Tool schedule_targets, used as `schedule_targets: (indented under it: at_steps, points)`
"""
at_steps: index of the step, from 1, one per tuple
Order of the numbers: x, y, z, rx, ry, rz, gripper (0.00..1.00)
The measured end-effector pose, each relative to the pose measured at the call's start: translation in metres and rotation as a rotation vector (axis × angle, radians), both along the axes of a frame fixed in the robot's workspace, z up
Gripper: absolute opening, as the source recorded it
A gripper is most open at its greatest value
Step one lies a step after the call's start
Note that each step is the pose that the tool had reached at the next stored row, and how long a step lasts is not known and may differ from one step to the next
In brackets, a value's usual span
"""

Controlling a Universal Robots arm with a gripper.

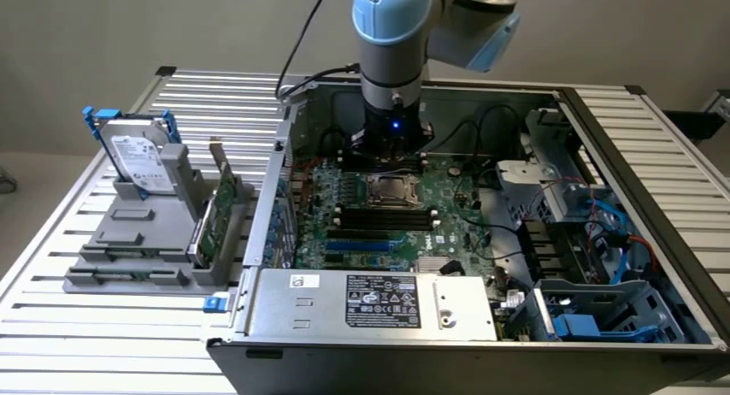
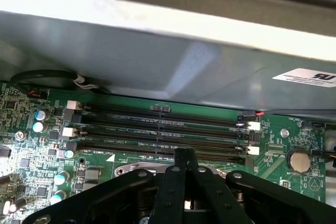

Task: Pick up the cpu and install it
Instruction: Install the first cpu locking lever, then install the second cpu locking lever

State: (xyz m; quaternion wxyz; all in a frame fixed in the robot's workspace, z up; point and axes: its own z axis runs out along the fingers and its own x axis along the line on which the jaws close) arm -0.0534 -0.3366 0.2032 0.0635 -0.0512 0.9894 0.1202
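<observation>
CPU (image 1: 391, 191): a square, metal-topped chip framed by the socket (image 1: 394, 192), near the middle of the green motherboard (image 1: 388, 228). Whether it is fully seated cannot be told.

End effector (image 1: 388, 156): black, directly above the socket's far edge, at 12 o'clock from the CPU, just over the board. In the wrist view its black linkage (image 2: 181, 192) is drawn together; end effector closed. A small pale patch shows between the linkage arms, too small to identify, but nothing is gripped.

Arm (image 1: 394, 36): grey column with a blue cap, hanging vertically into the open case (image 1: 638, 156), black cable trailing off it toward 11 o'clock.

At 6 o'clock from the socket: black memory slots (image 1: 382, 215), then blue slots. In the wrist view the slots (image 2: 157, 129) run side by side, white clips at their ends, and a coin cell (image 2: 299, 160) sits on the board beyond one end.

At 6 o'clock, nearest case edge: grey power supply (image 1: 377, 303) with a black label.

At 3 o'clock: drive cages (image 1: 548, 190) and blue cabling.

At 9 o'clock, outside the case: grey holder (image 1: 143, 241) on the slatted desk (image 1: 68, 327), carrying an upright hard drive (image 1: 139, 162) in a blue bracket and a green card (image 1: 217, 215) standing on edge.
</observation>
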Motion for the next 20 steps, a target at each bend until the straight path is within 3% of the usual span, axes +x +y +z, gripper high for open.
schedule_targets:
  at_steps: [20]
  points:
    - [0.0049,0.0,-0.0057,0.0,0.0,-0.029,0.11]
